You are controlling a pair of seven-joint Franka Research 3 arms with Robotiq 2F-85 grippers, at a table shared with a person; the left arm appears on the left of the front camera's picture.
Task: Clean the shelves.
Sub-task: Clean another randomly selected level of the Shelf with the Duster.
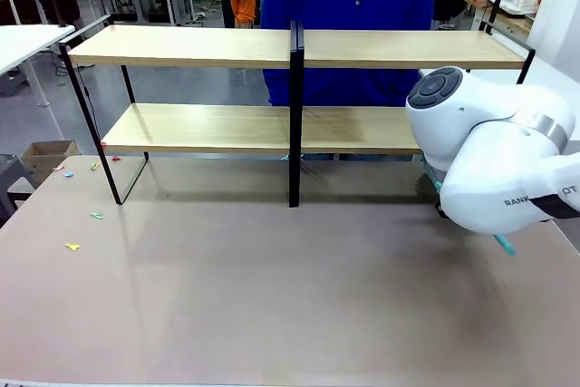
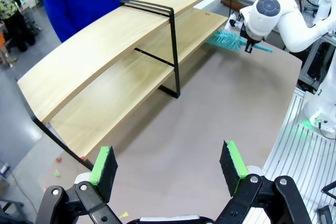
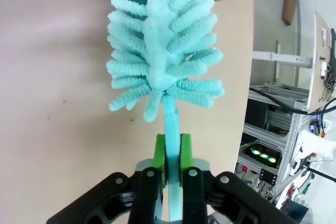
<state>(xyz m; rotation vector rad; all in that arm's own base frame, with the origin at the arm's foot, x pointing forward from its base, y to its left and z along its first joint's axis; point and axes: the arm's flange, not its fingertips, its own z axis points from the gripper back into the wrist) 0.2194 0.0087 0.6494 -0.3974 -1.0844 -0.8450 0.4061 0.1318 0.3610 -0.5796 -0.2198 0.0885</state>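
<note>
Beige tabletop (image 1: 272, 296) under light-wood shelves (image 1: 208, 47)

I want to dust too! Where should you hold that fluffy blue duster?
By its thin handle, below the fluffy head, coming from the handle's end. The handle is slim, straight and firm, the head soft. The right gripper pinches it exactly there.

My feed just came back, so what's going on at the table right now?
The right pincer is shut on the handle of a teal duster, holding its fluffy head by the right end of the lower board of the shelves. The left pincer is open and holds nothing, hanging over the table. A person in a blue top stands behind the shelves. A few small coloured scraps lie on the table near its left edge.
</note>
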